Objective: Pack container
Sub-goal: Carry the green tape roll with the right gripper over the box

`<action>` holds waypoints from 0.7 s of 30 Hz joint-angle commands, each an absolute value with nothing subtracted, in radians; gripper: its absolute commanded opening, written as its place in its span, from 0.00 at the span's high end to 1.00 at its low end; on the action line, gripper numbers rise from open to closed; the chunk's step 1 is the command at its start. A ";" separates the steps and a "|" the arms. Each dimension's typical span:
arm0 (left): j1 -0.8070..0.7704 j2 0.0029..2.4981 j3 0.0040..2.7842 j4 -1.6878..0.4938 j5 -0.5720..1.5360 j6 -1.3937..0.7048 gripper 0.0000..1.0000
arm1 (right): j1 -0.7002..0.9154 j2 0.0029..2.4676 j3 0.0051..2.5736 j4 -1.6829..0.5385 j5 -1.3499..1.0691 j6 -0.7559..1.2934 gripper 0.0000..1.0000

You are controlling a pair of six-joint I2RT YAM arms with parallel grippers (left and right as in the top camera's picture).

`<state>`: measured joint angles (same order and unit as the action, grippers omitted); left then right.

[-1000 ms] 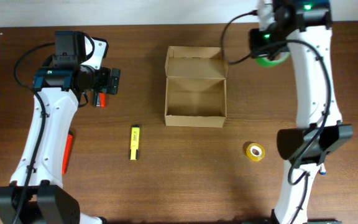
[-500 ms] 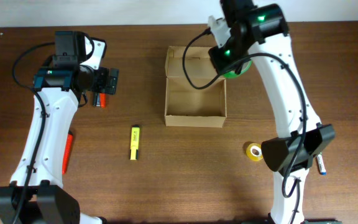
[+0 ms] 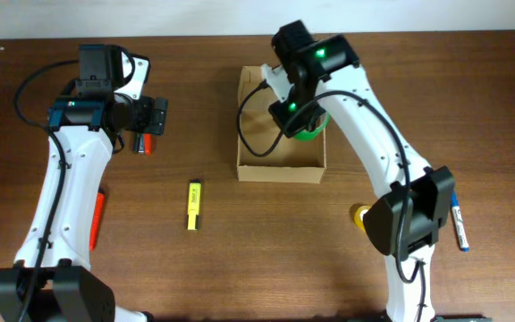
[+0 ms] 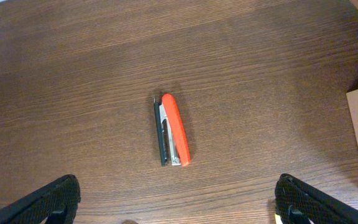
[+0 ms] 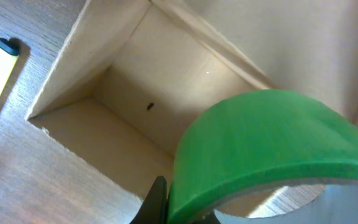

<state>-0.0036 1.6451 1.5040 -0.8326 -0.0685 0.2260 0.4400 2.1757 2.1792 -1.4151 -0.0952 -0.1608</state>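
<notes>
The container [image 3: 278, 170] is an open tan cardboard box at the table's middle back, its flap lid standing at the far side. My right gripper [image 3: 299, 122] hangs over its right half, shut on a green tape roll [image 3: 311, 128]. In the right wrist view the green tape roll [image 5: 272, 149] fills the lower right above the container's bare inside [image 5: 160, 74], with one black finger [image 5: 158, 202] against the roll's side. My left gripper [image 3: 156, 116] stands open at the left, above a red stapler [image 4: 173, 129] that lies flat on the wood between its fingers [image 4: 50, 200].
A yellow highlighter [image 3: 193, 204] lies left of the box front. A yellow tape roll [image 3: 361, 217] sits partly behind the right arm. A blue marker [image 3: 459, 224] lies at the far right. An orange object [image 3: 99, 215] shows under the left arm.
My right arm has swung left from the back right corner to over the box, carrying the green tape roll. The left arm has not moved.
</notes>
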 commanded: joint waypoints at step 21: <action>-0.004 1.657 1.520 -0.830 -0.079 0.241 0.00 | 0.454 2.247 2.136 -1.354 -0.126 -0.165 0.96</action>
